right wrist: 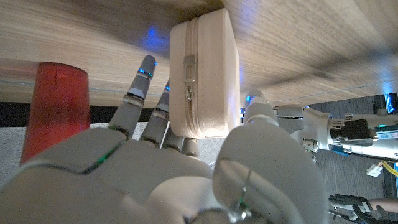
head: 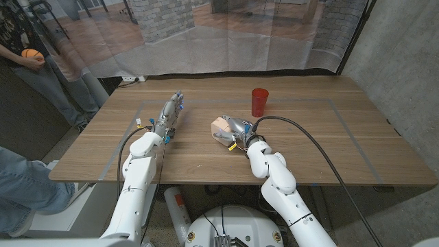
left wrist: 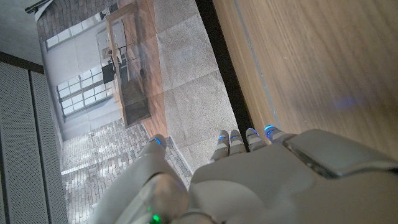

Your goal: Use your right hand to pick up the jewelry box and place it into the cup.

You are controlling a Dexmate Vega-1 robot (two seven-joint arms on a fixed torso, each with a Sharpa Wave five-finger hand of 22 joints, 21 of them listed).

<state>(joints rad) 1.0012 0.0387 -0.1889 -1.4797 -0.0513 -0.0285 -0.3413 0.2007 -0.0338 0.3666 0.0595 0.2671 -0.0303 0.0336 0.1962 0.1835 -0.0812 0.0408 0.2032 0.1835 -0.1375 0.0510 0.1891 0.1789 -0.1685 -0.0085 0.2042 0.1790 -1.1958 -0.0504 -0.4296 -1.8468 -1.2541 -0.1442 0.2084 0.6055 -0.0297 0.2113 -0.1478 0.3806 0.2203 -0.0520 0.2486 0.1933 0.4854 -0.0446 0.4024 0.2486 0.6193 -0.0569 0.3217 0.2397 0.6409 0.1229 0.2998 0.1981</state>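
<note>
— Head view first: where is the jewelry box [head: 221,126] sitting?

— Near the middle of the wooden surface [head: 329,147], with the right hand [head: 236,131] closing around it.

— Is the right wrist view agreeing?

— Yes, the box [right wrist: 204,74] is being pinched between the fingers [right wrist: 138,87] and thumb. The red cup [head: 259,102] is standing upright, a little beyond it.

— And the left hand [head: 169,114]?

— It is held stretched out above the surface, fingers straight, gripping nothing.

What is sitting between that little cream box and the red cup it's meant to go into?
Nothing visible. The right hand is at the jewelry box, apparently gripping it, and only bare table lies between it and the cup, which stands farther back.
</note>
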